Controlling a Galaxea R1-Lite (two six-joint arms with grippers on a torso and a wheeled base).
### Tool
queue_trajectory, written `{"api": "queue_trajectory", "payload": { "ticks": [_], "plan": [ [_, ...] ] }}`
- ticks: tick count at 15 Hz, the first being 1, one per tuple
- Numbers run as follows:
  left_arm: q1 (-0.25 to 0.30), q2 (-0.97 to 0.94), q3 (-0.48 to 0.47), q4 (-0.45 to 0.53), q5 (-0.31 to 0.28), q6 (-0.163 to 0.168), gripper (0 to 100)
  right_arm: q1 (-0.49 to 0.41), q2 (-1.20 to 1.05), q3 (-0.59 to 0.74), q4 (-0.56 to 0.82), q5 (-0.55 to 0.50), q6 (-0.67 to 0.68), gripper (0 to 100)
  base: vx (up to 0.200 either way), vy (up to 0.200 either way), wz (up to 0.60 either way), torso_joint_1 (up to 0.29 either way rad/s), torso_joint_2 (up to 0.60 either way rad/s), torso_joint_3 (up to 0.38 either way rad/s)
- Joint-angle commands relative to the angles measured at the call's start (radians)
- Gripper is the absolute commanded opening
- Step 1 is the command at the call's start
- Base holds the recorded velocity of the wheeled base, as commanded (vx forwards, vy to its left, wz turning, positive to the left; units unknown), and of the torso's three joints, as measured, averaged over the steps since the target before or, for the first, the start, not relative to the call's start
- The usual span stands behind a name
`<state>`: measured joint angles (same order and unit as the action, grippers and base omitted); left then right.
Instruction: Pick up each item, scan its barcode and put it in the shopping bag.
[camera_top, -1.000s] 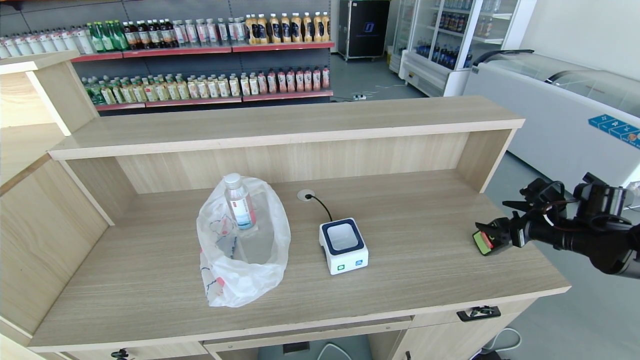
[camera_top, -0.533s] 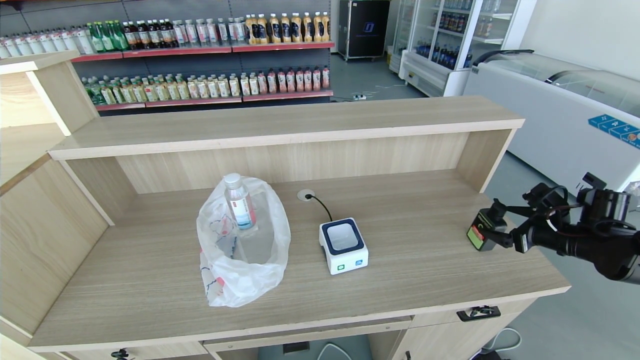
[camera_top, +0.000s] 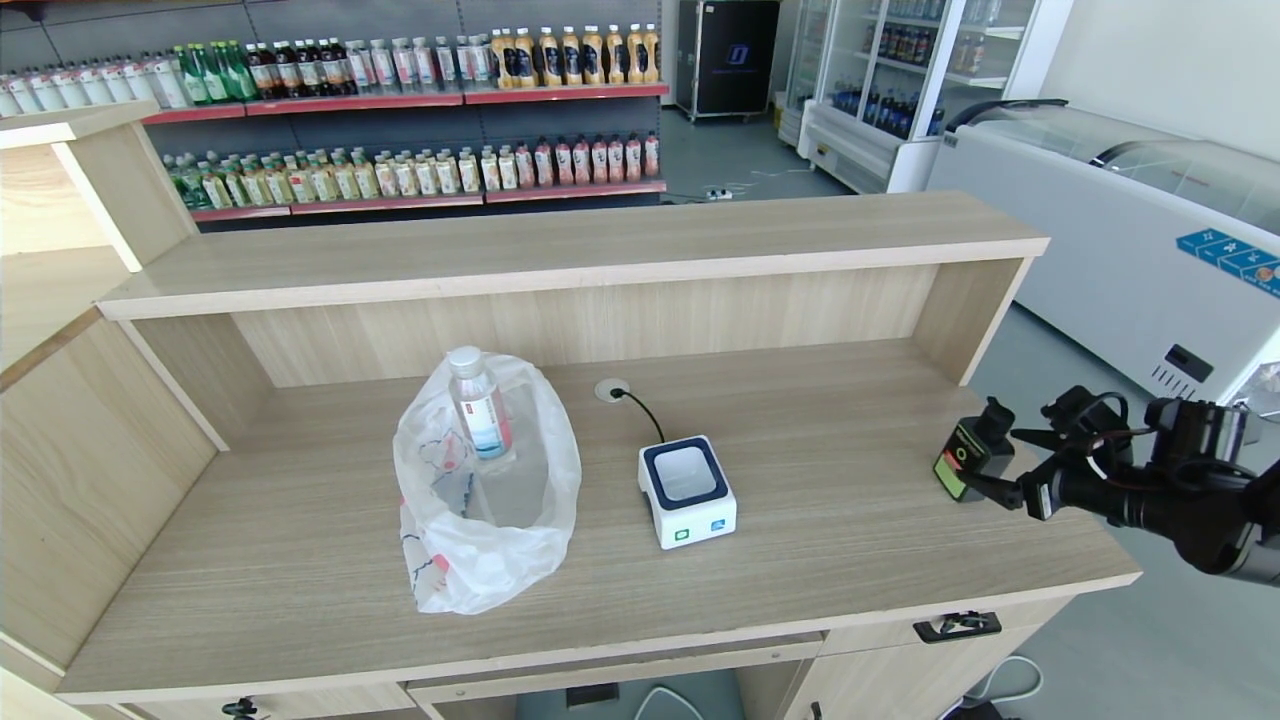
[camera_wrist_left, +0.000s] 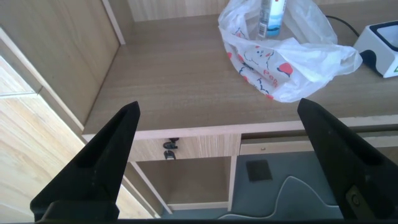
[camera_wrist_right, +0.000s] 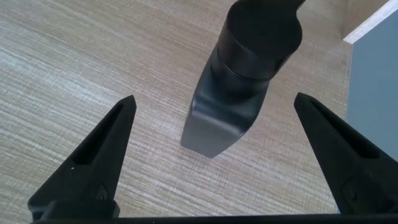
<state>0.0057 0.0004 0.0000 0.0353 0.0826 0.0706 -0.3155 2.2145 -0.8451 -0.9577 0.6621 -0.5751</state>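
head view: the wooden tabletop (camera_top: 850, 510) carries a white shopping bag (camera_top: 540, 500) left of centre, open at the top. the right gripper (camera_top: 985, 450) hovers over the tabletop's right end, jaws spread wide. the left gripper (camera_wrist_left: 217, 107) is out of this view, jaws wide too, nothing between them. a white scanner (camera_top: 687, 490) sits just right of the bag, apart from it. a clear bottle (camera_top: 478, 405) stands upright inside the bag. smallest, a dark container (camera_top: 962, 458) with a green-and-red label stands between the right jaws, a gap on each side, touching neither.
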Motion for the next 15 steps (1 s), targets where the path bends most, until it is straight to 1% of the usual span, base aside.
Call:
{"api": "queue_trajectory", "payload": {
  "ticks": [1,4,7,9,12,13,15],
  "plan": [
    [0.0,0.0,0.0,0.0,0.0,0.0,100,0.019,0.054,-0.008,-0.01,0.001,-0.002,100,0.0,0.0,0.0,0.0,0.0,0.0],
    [0.0,0.0,0.0,0.0,0.0,0.0,100,0.047,0.083,-0.028,-0.019,0.001,0.0,100,0.0,0.0,0.0,0.0,0.0,0.0],
    [0.0,0.0,0.0,0.0,0.0,0.0,100,0.067,0.114,-0.081,-0.019,0.001,0.018,100,0.0,0.0,0.0,0.0,0.0,0.0],
    [0.0,0.0,0.0,0.0,0.0,0.0,100,0.072,0.137,-0.121,-0.019,-0.006,0.02,100,0.0,0.0,0.0,0.0,0.0,0.0],
    [0.0,0.0,0.0,0.0,0.0,0.0,100,0.084,0.152,-0.147,-0.021,-0.032,0.041,100,0.0,0.0,0.0,0.0,0.0,0.0],
    [0.0,0.0,0.0,0.0,0.0,0.0,100,0.087,0.157,-0.152,-0.021,-0.032,0.043,0,0.0,0.0,0.0,0.0,0.0,0.0],
    [0.0,0.0,0.0,0.0,0.0,0.0,100,0.092,0.162,-0.16,-0.021,-0.032,0.043,0,0.0,0.0,0.0,0.0,0.0,0.0]
  ]
}}
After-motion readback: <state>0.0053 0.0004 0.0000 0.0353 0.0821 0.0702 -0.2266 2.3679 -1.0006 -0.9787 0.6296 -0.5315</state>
